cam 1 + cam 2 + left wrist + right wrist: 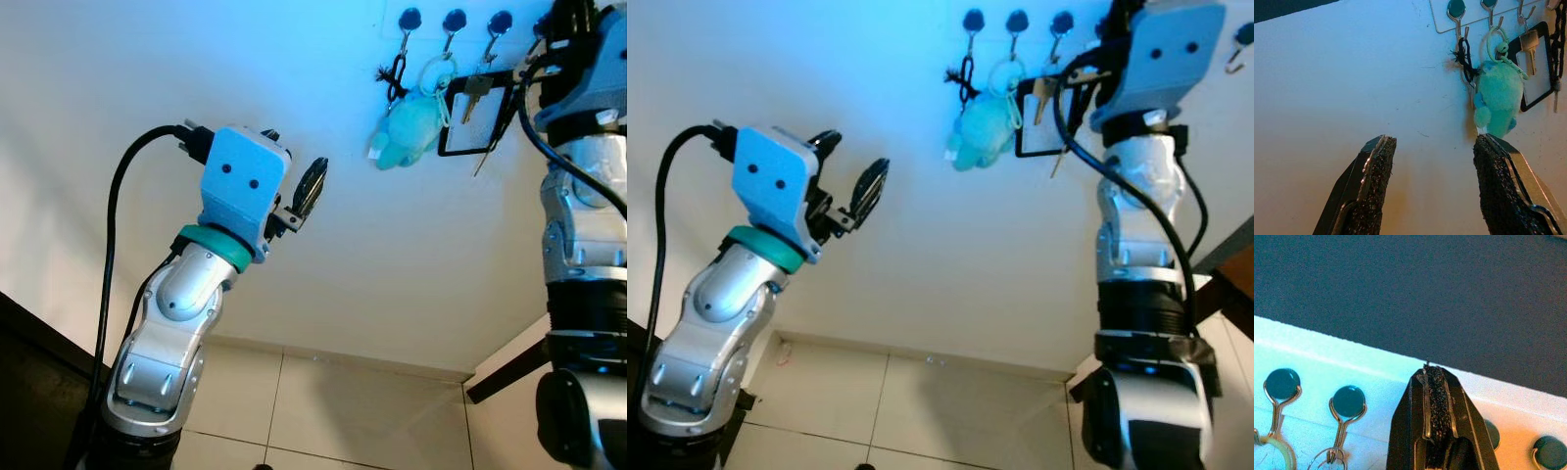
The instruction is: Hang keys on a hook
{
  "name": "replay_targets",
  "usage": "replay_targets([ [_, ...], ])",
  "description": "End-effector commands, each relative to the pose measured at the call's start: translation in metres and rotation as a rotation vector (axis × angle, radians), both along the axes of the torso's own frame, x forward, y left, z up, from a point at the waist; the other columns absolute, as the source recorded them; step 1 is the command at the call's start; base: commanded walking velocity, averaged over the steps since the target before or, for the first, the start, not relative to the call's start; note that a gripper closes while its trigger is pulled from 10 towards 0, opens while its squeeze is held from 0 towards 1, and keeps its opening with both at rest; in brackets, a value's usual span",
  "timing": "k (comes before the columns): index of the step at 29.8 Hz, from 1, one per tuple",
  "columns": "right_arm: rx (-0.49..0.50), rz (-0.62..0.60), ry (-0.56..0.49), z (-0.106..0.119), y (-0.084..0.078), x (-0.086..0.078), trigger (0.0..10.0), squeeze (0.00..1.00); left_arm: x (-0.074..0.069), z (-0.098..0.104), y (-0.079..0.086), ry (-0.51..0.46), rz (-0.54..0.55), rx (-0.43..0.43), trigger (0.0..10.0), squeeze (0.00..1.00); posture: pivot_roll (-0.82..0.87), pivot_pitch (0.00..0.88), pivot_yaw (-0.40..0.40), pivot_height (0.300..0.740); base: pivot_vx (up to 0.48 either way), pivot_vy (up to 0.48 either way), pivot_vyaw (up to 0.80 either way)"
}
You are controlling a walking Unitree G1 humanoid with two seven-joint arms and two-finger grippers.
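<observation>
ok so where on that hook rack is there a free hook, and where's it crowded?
Crowded: the three hooks at the robot's left carry a black cord loop, a teal plush keychain and a brass key with black-framed card, closely packed. The right gripper, shut, is up at the rack. Free: the bare hook beyond the right arm, and plain wall before the open left gripper.

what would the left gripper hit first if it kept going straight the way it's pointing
Most likely the bare wall. The left gripper is open, and its wrist view looks along the fingers at plain wall, with the teal plush keychain off to one side. How far off the wall is cannot be judged.
</observation>
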State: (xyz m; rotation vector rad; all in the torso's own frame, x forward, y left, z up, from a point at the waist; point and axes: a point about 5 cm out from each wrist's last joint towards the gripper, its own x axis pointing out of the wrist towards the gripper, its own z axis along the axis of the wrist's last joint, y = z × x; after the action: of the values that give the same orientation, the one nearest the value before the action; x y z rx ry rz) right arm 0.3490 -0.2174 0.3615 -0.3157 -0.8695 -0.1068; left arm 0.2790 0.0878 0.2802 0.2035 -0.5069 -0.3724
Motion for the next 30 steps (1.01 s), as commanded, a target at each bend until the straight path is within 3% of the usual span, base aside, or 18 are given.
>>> replay_targets([
  [1,-0.006,0.002,-0.022,0.005,0.000,-0.001,10.0,0.00,0.000,-0.003,0.001,0.014,0.004,0.014,10.0,0.00,-0.04,0.100,0.120,0.740,0.000,0.000,0.00],
  [18,-0.041,0.027,-0.094,0.020,0.006,-0.006,10.0,0.00,0.000,-0.003,0.000,0.011,-0.001,0.012,10.0,0.00,-0.05,0.090,0.117,0.740,0.000,0.000,0.00],
  [30,-0.073,0.074,-0.087,0.023,0.013,-0.005,10.0,0.00,0.001,-0.003,-0.001,0.010,0.001,0.011,10.0,0.00,-0.04,0.092,0.115,0.740,0.000,0.000,0.00],
])
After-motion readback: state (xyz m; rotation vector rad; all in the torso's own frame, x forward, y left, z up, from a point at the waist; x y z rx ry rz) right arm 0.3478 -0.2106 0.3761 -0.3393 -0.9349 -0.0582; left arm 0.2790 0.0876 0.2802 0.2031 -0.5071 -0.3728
